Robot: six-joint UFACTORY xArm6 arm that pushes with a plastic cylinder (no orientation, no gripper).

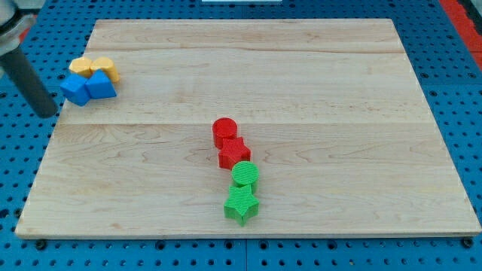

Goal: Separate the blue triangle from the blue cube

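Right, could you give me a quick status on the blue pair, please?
My tip off the board's left edge, beside the blue cube. Blue triangle touching it. Two yellow blocks crowd behind.

Blue triangle (100,85) touching blue cube (74,89), right.

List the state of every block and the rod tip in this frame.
blue cube: touching the blue triangle, at the board's left edge
blue triangle: against the cube
two yellow blocks: side by side above the blue pair
red blocks: touching
green blocks: touching
my tip: off the board, left of the cube
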